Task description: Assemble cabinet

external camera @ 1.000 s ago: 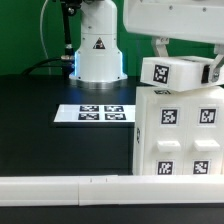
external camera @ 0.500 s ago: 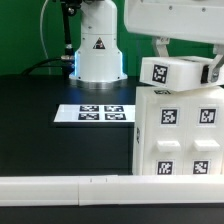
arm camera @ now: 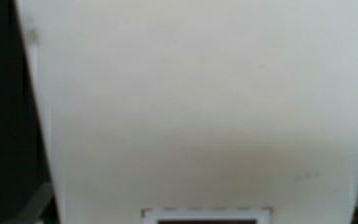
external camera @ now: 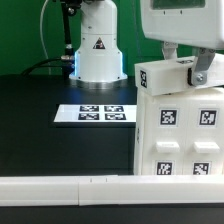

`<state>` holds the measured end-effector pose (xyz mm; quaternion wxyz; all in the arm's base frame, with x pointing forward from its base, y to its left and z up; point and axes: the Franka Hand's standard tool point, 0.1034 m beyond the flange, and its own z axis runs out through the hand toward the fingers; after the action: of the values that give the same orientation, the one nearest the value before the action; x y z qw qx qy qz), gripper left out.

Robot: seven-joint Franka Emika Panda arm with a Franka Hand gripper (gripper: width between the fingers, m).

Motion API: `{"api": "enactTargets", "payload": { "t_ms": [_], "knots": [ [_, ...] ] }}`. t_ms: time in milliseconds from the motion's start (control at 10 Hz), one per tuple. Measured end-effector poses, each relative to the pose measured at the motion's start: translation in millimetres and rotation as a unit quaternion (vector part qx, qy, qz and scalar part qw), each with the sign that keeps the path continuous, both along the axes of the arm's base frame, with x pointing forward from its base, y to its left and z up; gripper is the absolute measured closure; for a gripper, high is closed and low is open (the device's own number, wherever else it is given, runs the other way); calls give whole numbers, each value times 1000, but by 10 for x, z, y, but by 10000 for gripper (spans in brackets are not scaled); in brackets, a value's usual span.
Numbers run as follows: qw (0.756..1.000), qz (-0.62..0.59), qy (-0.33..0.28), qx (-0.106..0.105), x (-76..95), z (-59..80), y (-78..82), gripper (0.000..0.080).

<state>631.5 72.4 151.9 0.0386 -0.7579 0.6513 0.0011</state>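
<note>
The cabinet body (external camera: 180,135), a large white box with square black-and-white tags on its front, stands at the exterior view's right. A smaller white cabinet piece (external camera: 162,77) sits tilted on its top edge. My gripper (external camera: 186,66) comes down from above and is shut on this piece, with one dark finger (external camera: 204,68) showing at its right end. In the wrist view the piece's plain white face (arm camera: 194,100) fills almost the whole picture, and the edge of a tag (arm camera: 202,216) shows at its rim. My fingertips are hidden there.
The marker board (external camera: 95,113) lies flat on the black table, left of the cabinet. A long white rail (external camera: 60,188) runs along the front edge. The robot's white base (external camera: 97,50) stands at the back, with cables beside it.
The held piece has turned: its tagged face now shows sideways at the left end and a plain face tilts toward the camera. My gripper has stayed in the same place.
</note>
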Motion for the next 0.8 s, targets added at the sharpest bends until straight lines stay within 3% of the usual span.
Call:
{"api": "enactTargets", "payload": {
  "t_ms": [300, 600, 800],
  "knots": [
    [993, -121, 10, 10, -5, -7, 1, 258],
    [951, -305, 25, 40, -5, -15, 11, 258],
    [945, -324, 21, 39, 4, -11, 26, 258]
  ]
}}
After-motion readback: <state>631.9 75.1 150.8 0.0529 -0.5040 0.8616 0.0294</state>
